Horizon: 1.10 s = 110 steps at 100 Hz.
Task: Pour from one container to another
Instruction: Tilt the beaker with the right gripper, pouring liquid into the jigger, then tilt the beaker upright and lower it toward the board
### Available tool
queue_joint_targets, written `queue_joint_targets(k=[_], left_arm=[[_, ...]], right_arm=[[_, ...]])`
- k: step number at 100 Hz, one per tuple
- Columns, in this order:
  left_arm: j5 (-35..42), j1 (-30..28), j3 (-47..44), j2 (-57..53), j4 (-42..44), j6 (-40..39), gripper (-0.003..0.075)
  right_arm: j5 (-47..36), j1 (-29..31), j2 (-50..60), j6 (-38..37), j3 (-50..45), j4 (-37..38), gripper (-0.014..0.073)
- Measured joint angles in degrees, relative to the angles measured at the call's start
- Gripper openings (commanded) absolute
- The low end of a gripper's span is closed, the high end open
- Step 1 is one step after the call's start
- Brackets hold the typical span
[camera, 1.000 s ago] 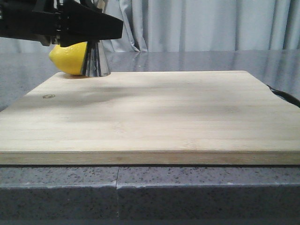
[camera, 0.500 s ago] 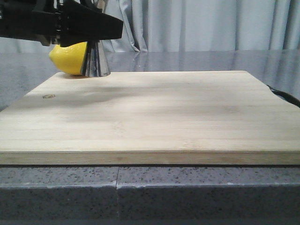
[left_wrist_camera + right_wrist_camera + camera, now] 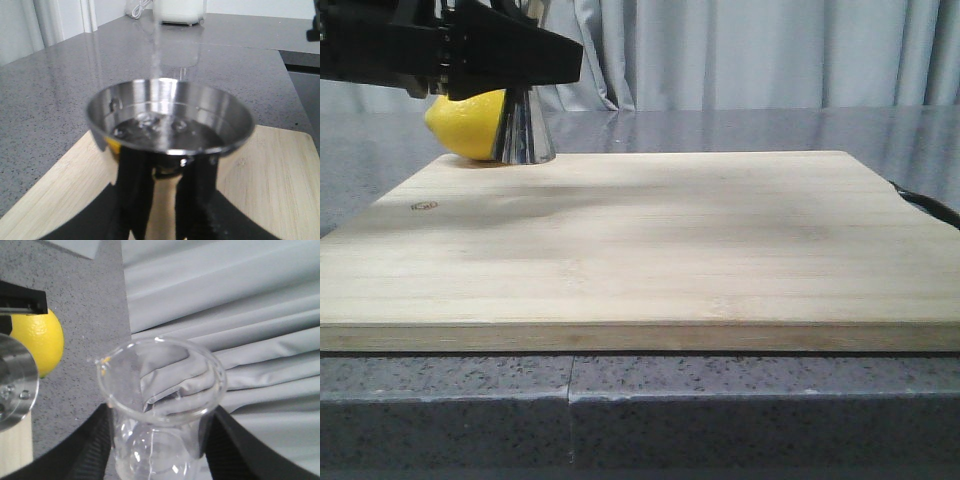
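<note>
We see a grey speckled stone tabletop (image 3: 740, 395) with a seam in its near edge, left of centre. A pale wooden cutting board (image 3: 650, 250) covers most of it. Along the far side hang pale grey pleated curtains (image 3: 750, 55), softly lit. In the left wrist view, a white appliance (image 3: 179, 11) stands at the far end of the tabletop.

Low front camera faces forward; both close wrist cameras share the jigger (image 3: 167, 125).

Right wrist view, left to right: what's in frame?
jigger → lemon → glass beaker, held between the right gripper's fingers.
</note>
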State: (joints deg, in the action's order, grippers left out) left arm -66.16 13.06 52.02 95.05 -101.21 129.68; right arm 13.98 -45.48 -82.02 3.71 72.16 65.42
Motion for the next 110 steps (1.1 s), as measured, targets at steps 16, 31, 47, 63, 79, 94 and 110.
queue_joint_targets(k=[16,31,47,63,79,94,110], left_arm=[[0.0,0.0,0.0,0.0,0.0,0.0,0.0197],[0.0,0.0,0.0,0.0,0.1,0.0,0.0197],[0.0,0.0,0.0,0.0,0.1,0.0,0.0197],[0.0,0.0,0.0,0.0,0.1,0.0,0.0197],[0.0,0.0,0.0,0.0,0.1,0.0,0.0197],[0.0,0.0,0.0,0.0,0.1,0.0,0.0197],[0.0,0.0,0.0,0.0,0.1,0.0,0.0197]], right_arm=[[1.8,0.0,0.0,-11.4,0.0,-1.0,0.029],[3.5,0.0,0.6,-21.3,0.0,-1.3,0.029],[2.6,2.5,3.6,-31.5,-1.3,-1.6,0.029],[0.2,9.2,7.5,-40.5,-6.4,-1.6,0.029],[-6.1,17.8,11.1,-48.8,-13.3,-1.6,0.029],[-18.7,25.9,12.8,-54.7,-20.9,-1.5,0.029],[-31.2,33.3,12.9,-55.9,-28.3,-0.5,0.029]])
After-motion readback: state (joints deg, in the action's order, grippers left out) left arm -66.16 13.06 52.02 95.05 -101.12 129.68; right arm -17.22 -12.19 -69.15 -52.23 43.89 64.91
